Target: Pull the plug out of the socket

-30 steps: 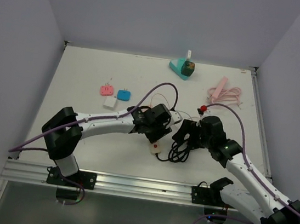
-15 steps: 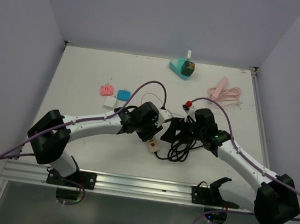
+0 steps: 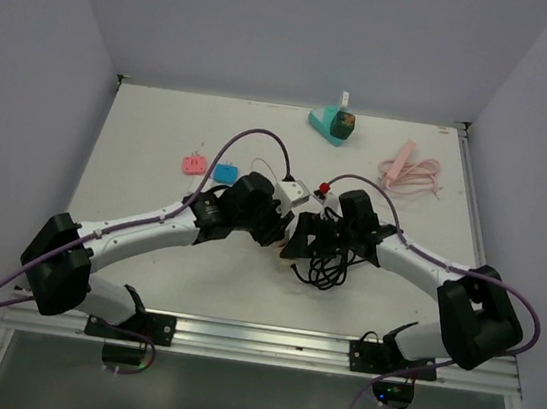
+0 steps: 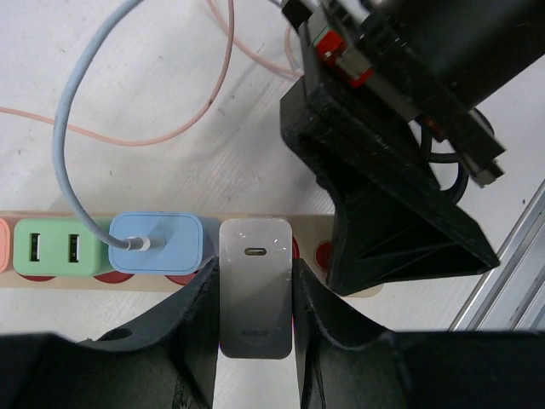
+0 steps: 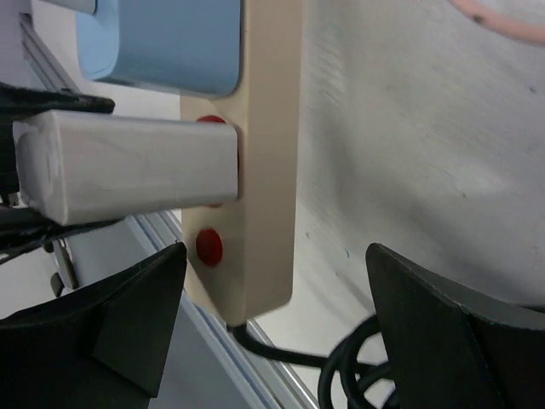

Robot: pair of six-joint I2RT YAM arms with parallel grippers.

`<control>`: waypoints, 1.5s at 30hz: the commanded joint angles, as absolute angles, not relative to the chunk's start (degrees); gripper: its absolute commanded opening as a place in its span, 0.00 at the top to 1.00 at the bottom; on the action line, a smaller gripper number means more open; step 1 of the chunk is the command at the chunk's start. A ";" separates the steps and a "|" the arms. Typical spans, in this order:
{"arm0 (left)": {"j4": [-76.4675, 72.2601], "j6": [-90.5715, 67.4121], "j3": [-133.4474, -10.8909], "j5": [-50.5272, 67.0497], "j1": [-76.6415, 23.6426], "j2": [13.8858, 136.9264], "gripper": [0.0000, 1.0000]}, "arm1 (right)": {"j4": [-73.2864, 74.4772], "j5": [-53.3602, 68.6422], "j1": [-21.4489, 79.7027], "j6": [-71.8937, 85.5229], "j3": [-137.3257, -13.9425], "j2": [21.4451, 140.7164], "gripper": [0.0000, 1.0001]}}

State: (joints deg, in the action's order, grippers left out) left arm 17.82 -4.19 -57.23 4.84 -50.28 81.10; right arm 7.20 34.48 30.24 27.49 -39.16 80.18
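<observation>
Grey plug in left gripper; right gripper straddles socket end.

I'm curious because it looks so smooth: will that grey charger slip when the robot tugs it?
Possibly: the grey charger has smooth, flat sides, so the jaws of the left gripper may slide. It looks rigid, so squeezing shouldn't deform it. The power strip seems light and may lift along.

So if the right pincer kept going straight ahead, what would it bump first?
Probably the beige power strip: its end sits right inside the open right pincer. Depth is hard to judge.
</observation>
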 commanded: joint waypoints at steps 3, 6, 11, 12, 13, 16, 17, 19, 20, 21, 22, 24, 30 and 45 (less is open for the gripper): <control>5.36 -6.15 -56.69 6.33 -49.04 75.67 1.00 | 0.27 40.95 30.23 29.79 -41.93 83.58 0.10; 3.35 -7.20 -54.94 6.15 -48.87 74.89 1.00 | -5.08 42.62 30.23 32.25 -40.43 85.42 0.10; -1.64 -9.14 -51.86 4.75 -48.60 72.78 1.00 | -12.82 45.88 30.23 37.79 -37.44 86.83 0.31; -2.10 -9.40 -51.42 4.40 -48.60 72.16 1.00 | -13.88 46.75 30.15 38.23 -37.27 87.10 0.35; -2.54 -9.84 -50.98 4.13 -48.52 71.72 1.00 | -14.23 47.19 30.15 38.84 -37.09 87.36 0.40; -5.52 -11.16 -48.87 2.90 -48.60 70.05 1.00 | -15.38 48.34 30.23 39.46 -36.65 87.63 0.64; -6.15 -11.51 -47.74 2.38 -48.52 69.18 1.00 | -15.38 48.51 30.23 39.64 -36.65 87.54 0.69; -7.20 -12.47 -46.59 2.20 -48.43 68.56 1.00 | -15.73 49.04 30.23 39.81 -36.56 87.37 0.79; -7.90 -12.83 -45.54 2.11 -48.43 68.29 1.00 | -15.65 48.96 30.15 39.81 -36.56 87.10 0.89; -7.82 -13.09 -45.27 2.02 -48.51 68.29 1.00 | -15.21 48.78 30.23 39.55 -36.56 86.66 0.95; -7.47 -13.97 -45.00 2.02 -48.43 68.29 1.00 | -14.60 47.47 30.23 38.33 -36.74 86.14 1.00; -5.81 -14.59 -44.12 2.72 -48.43 68.03 0.92 | -12.14 45.71 30.23 36.22 -37.35 83.86 1.00; -4.31 -15.12 -40.35 4.13 -48.43 65.92 0.54 | 1.29 37.80 30.32 27.17 -41.04 78.67 1.00; -0.44 -13.01 -40.25 3.35 -49.83 72.33 0.22 | 13.97 25.58 33.40 17.58 -47.55 76.55 1.00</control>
State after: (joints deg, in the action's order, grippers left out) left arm -0.47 -14.33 -39.72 6.37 -49.43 71.48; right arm 12.58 26.87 32.60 20.32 -43.90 79.83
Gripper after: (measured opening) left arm 0.777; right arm 0.354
